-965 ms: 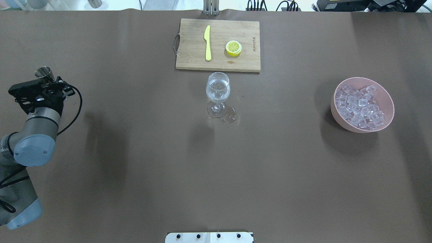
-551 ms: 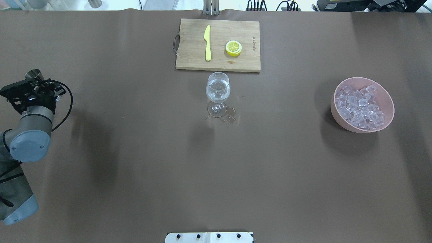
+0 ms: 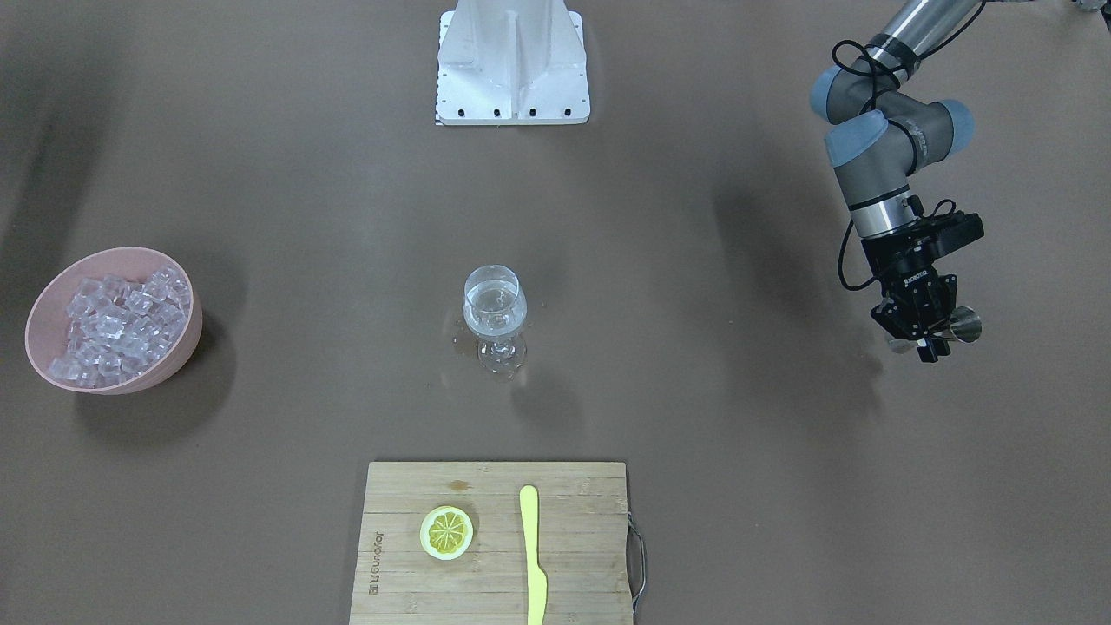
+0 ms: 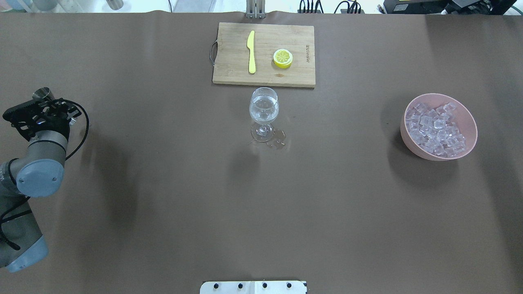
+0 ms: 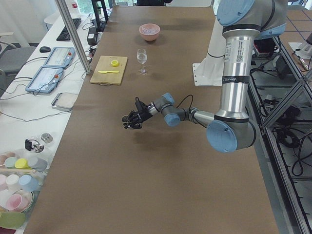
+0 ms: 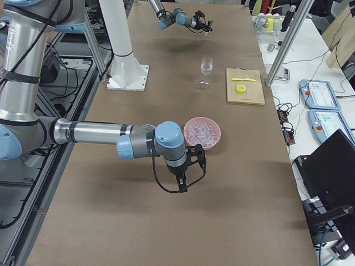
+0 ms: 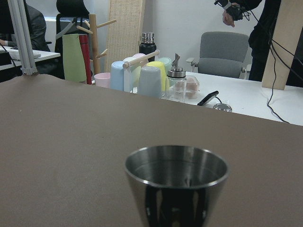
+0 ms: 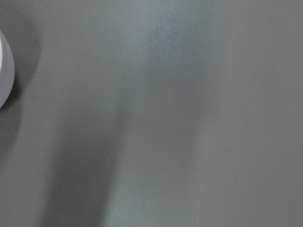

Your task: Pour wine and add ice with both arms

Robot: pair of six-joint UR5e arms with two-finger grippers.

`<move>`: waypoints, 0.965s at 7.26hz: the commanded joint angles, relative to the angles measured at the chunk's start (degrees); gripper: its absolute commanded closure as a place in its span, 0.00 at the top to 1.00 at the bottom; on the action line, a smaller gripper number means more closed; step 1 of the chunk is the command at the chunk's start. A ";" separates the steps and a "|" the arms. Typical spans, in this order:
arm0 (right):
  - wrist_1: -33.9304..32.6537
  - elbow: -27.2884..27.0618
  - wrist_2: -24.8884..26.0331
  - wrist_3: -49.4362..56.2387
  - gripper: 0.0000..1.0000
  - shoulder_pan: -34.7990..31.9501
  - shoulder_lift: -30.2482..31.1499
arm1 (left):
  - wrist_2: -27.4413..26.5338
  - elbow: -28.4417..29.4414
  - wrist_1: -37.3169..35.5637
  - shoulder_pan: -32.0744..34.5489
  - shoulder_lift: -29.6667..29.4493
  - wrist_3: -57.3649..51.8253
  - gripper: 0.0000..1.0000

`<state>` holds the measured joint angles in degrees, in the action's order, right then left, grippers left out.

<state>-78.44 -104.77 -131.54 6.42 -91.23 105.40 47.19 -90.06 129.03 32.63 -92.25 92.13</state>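
My left gripper [image 4: 40, 105] is shut on a small steel measuring cup [image 4: 41, 92] at the table's far left; the cup shows at the bottom middle of the left wrist view [image 7: 176, 184], upright, and no liquid shows in it. The wine glass [image 4: 264, 109] stands mid-table with a little clear wine [image 3: 493, 319] in it and a small spill [image 4: 278, 141] by its foot. Ice cubes [image 4: 436, 128] fill a pink bowl [image 4: 470, 136] at the right. My right gripper [image 6: 186, 178] shows only in the exterior right view, hanging next to the bowl [image 6: 215, 133]; I cannot tell whether it is open or shut.
A wooden cutting board [image 4: 233, 61] behind the glass carries a yellow knife [image 4: 251, 51] and a lemon slice [image 4: 282, 58]. The white base bracket [image 3: 512, 61] sits at the robot's edge. The right wrist view shows bare table and the bowl's edge [image 8: 4, 71].
My left gripper has carried the steel cup further left, away from the glass, then settled slightly back toward the robot. Glass, bowl and board have not moved.
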 commanded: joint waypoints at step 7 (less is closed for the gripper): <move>0.04 0.01 -0.03 0.08 1.00 0.00 0.33 | -0.16 0.50 -0.01 -1.61 0.58 0.16 0.76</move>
<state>-78.40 -104.77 -131.57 6.49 -91.23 105.67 47.03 -89.56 129.02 31.17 -91.70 92.28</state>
